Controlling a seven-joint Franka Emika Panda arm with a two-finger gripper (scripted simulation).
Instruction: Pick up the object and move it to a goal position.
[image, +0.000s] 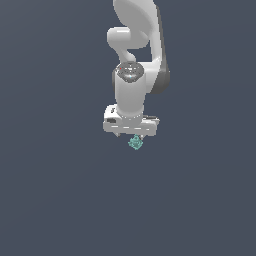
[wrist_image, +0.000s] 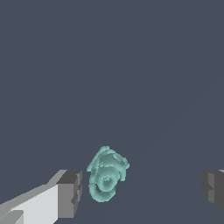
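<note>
In the wrist view the gripper (wrist_image: 140, 192) stands spread wide: one grey, blocky fingertip (wrist_image: 70, 192) sits on a white finger body, and the other fingertip (wrist_image: 213, 190) shows only as a dark slab cut by the frame edge. The object (wrist_image: 106, 175) lies in the gap between them, just beside the first pad and well apart from the second; whether it touches that nearer pad cannot be told. It is a pale teal lump, knobbly at the rim, with curled ridges that ring a hollow, somewhat like a coiled shell, and its surface looks matte and faintly grainy.

Beyond it lies only a flat slate-blue ground (wrist_image: 113, 65), smooth and without marks.

In the exterior view, the same teal object (image: 135, 143) shows just below the centre of the frame, a tiny speck peeking out under the white hand of the gripper (image: 132, 136), whose broad body hides most of the fingers. Above it the arm (image: 135, 60) rises toward the top of the frame: glossy white rounded shells, a dark grey band along one side, and a shiny metallic cap on the wrist joint.
</note>
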